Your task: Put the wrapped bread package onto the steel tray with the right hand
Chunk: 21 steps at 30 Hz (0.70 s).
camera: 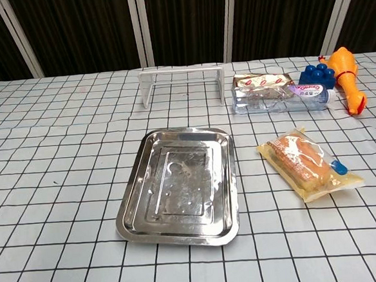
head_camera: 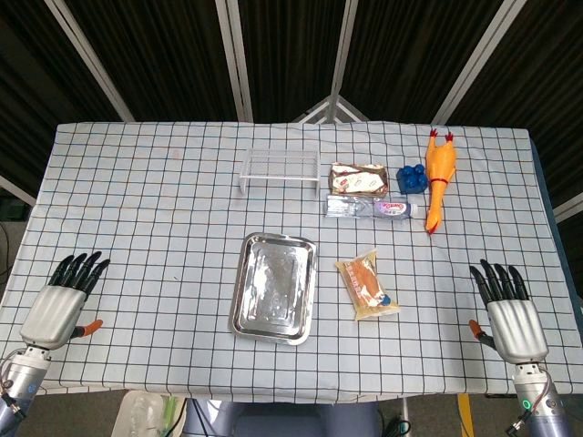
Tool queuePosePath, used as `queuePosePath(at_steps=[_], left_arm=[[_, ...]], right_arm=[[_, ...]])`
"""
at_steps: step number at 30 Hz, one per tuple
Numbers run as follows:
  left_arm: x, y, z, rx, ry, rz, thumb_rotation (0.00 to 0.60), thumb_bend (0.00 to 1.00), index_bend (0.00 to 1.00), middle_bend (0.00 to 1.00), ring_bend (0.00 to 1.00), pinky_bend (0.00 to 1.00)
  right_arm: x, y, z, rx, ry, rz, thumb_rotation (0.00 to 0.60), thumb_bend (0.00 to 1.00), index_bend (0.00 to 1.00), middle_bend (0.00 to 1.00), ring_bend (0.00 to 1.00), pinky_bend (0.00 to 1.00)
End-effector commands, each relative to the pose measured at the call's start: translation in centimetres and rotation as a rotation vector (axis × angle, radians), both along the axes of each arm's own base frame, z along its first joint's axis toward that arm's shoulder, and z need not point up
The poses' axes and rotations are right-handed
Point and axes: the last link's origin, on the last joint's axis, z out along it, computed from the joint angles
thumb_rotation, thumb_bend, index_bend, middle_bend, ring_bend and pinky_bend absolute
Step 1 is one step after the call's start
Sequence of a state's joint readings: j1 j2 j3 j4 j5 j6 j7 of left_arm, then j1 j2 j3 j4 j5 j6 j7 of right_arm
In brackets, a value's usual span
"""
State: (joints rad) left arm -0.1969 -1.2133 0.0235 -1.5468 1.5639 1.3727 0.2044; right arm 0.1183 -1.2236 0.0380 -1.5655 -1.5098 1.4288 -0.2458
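The wrapped bread package (head_camera: 367,284) (camera: 309,163) lies flat on the checked cloth, just right of the steel tray (head_camera: 273,285) (camera: 178,187). The tray holds nothing. My right hand (head_camera: 509,311) hovers open at the table's front right corner, well to the right of the package, fingers stretched forward. My left hand (head_camera: 62,301) hovers open at the front left corner, far from the tray. Neither hand appears in the chest view.
Behind the package lie a plastic water bottle (head_camera: 368,208) (camera: 282,99), a snack pack (head_camera: 358,177) (camera: 261,80), a blue toy (head_camera: 413,177) (camera: 316,76) and a rubber chicken (head_camera: 437,173) (camera: 345,68). A white wire rack (head_camera: 279,167) (camera: 182,82) stands behind the tray.
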Motion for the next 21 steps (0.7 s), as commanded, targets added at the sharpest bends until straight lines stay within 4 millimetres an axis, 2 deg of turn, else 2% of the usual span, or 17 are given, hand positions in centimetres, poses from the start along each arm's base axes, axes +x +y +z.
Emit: queuePosePath(at_steps=[1, 6, 11, 15, 21], left_arm=[[0.1, -0.2, 0.1, 0.001, -0.003, -0.004, 0.600, 0.05, 0.00, 0.00, 0.00, 0.00], [0.2, -0.3, -0.3, -0.003, 0.002, -0.008, 0.600, 0.05, 0.00, 0.00, 0.00, 0.00], [-0.1, 0.2, -0.7, -0.002, 0.018, 0.008, 0.600, 0.05, 0.00, 0.00, 0.00, 0.00], [-0.5, 1.2, -1.1, -0.008, 0.035, 0.041, 0.600, 0.05, 0.00, 0.00, 0.00, 0.00], [-1.0, 2.3, -1.7, -0.018, 0.055, 0.086, 0.600, 0.05, 0.00, 0.00, 0.00, 0.00]], right_arm=[[0.1, 0.2, -0.1, 0.005, 0.000, 0.004, 0.600, 0.31, 0.00, 0.00, 0.00, 0.00], [0.8, 0.7, -0.9, 0.091, -0.056, 0.057, 0.600, 0.31, 0.00, 0.00, 0.00, 0.00], [3.2, 0.1, -3.0, 0.247, -0.142, 0.180, 0.600, 0.31, 0.00, 0.00, 0.00, 0.00], [5.1, -1.9, -4.9, 0.287, -0.100, 0.235, 0.600, 0.31, 0.00, 0.00, 0.00, 0.00], [7.6, -5.1, -7.3, 0.315, -0.078, 0.229, 0.600, 0.31, 0.00, 0.00, 0.00, 0.00]])
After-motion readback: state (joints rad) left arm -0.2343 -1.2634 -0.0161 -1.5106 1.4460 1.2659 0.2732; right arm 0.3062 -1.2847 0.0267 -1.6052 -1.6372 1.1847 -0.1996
